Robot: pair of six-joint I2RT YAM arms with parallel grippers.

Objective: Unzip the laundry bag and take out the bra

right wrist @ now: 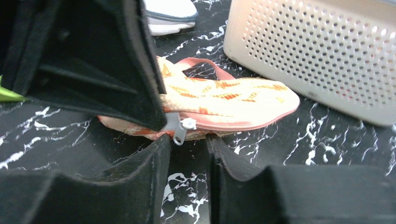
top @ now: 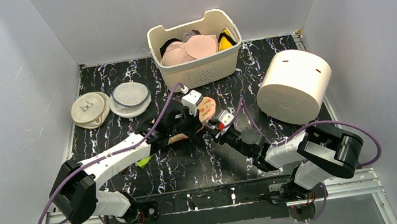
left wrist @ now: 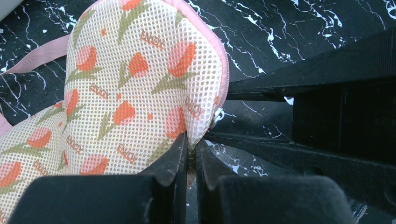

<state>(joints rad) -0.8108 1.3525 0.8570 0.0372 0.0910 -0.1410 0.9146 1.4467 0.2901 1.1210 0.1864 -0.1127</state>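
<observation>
black marbled table (top: 191, 165) fills the overhead view, with grey walls on three sides. a large white cylinder (top: 295, 86) lies on its side at the right. a cream slotted basket (top: 202, 71) stands at the far edge in the middle; pale pink cups (top: 191, 49) fill most of it, and the mustard-yellow bra (top: 225, 40) shows at its right end, partly hidden. the left arm (top: 115, 157) and right arm (top: 288, 151) both reach inward and meet near the table's centre, in front of the basket. two round white mesh discs (top: 90, 109) sit side by side at the far left, well apart from the arms. the laundry bag (left wrist: 126, 93), peach mesh with a red-orange print and pink edging, is held up over the table between the two wrists and near the basket's front wall. the left gripper (left wrist: 191, 147) has its fingers pressed almost together, pinching the bag's edge beside the zip. the right gripper (right wrist: 187, 144) is raised above the table with a narrow gap between its fingers, holding nothing. the bag's thin pink loop (right wrist: 203, 65) curls toward the basket. the small grey zipper pull (right wrist: 181, 127) hangs at the bag's near edge, just beyond the gap in the right fingers, and the zip line beside it looks closed.
</observation>
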